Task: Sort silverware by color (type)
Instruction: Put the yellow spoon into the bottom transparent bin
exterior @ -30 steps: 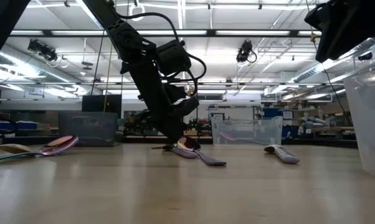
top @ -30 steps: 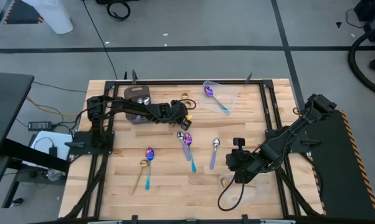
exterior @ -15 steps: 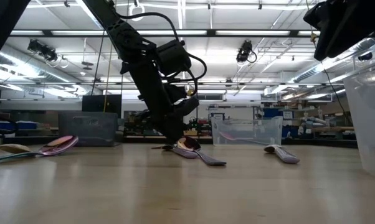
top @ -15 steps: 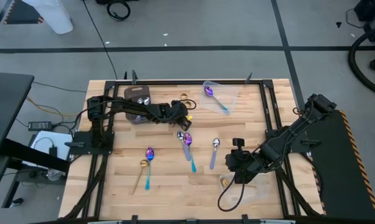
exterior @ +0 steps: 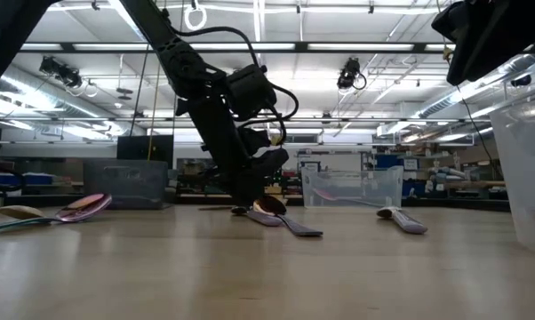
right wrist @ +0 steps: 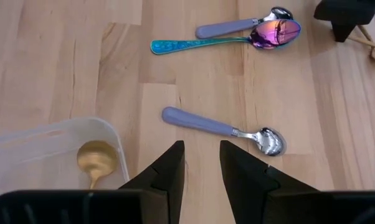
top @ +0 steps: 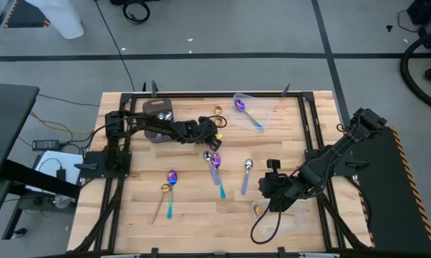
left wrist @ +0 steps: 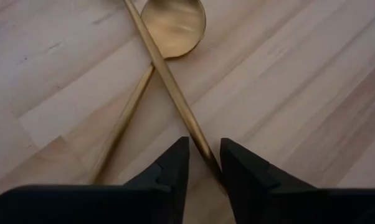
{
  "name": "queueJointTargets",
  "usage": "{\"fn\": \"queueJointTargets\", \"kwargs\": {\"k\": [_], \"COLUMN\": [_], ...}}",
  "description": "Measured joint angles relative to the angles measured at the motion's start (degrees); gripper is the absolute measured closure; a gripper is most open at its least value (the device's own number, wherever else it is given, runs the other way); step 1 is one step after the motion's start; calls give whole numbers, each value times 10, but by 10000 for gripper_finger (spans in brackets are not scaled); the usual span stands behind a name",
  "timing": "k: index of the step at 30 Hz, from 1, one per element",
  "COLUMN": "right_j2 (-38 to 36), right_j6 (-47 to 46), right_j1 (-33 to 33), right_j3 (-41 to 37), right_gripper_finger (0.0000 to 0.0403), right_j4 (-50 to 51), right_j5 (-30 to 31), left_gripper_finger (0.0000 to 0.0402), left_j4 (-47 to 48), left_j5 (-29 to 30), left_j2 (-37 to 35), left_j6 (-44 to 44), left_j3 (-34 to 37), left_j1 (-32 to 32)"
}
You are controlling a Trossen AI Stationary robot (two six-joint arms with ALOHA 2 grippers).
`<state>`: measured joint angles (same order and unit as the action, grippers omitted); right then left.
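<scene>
Two gold spoons (left wrist: pixel 169 68) lie crossed on the wooden table (top: pixel 194 215), at the far middle (top: pixel 217 112). My left gripper (left wrist: pixel 205 163) is low over them, open, one finger on each side of one spoon's handle. My right gripper (right wrist: pixel 202 163) hangs open above the table's near right (top: pixel 273 188) and holds nothing. Below it a silver spoon with a lilac handle (right wrist: pixel 218 129) lies flat. Farther off, an iridescent teal-handled spoon (right wrist: pixel 225 38) lies beside another lilac-handled one (right wrist: pixel 237 26). My left gripper comes slanting down from the table's left, and its fingers (left wrist: pixel 175 171) stand across one gold spoon's handle (left wrist: pixel 199 144), near that handle's free end. The handle lies flat on the table, close to one finger. Whether a finger touches it, I cannot tell.
A dark tray (top: pixel 158 115) sits at the far left. A clear container (top: pixel 255 111) at the far middle holds an iridescent spoon. Another clear container (right wrist: pixel 25 149) by the right gripper holds a gold spoon (right wrist: pixel 95 158). At the near left lie an iridescent spoon (top: pixel 171 183) and a gold one (top: pixel 161 197).
My left gripper has sunk a little toward the crossed gold spoons. One of those spoons has shifted a little to the right; the other spoons on the table have stayed where they were.
</scene>
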<state>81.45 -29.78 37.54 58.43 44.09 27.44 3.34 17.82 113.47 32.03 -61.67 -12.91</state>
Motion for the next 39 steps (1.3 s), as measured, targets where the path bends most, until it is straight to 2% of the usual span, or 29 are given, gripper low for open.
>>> {"fn": "queueJointTargets", "kwargs": {"k": [3, 9, 18, 23, 29, 36, 39], "right_j2": [0, 0, 0, 0, 0, -1, -5], "right_j6": [0, -1, 0, -15, -36, -45, -29], "right_j1": [0, 0, 0, 0, 0, 0, -2], "right_j3": [0, 0, 0, 0, 0, 4, 4], "right_gripper_finger": [291, 291, 291, 291, 291, 288, 283], "right_j4": [-1, -3, -2, 18, 23, 0, -21], "right_j5": [0, 0, 0, 6, 57, 206, 244], "left_gripper_finger": [321, 386, 387, 388, 389, 389, 387], "left_j4": [3, 4, 8, 27, 34, -39, -90], "left_j5": [-5, -8, -11, 0, 51, 79, 79], "left_j2": [0, 3, -2, -33, -89, -123, -128], "left_j6": [-2, -10, -27, -48, -71, -135, -178], "left_j3": [0, 0, 1, 5, 3, 2, 2], "left_j1": [-1, -2, -2, 5, 27, 74, 96]}}
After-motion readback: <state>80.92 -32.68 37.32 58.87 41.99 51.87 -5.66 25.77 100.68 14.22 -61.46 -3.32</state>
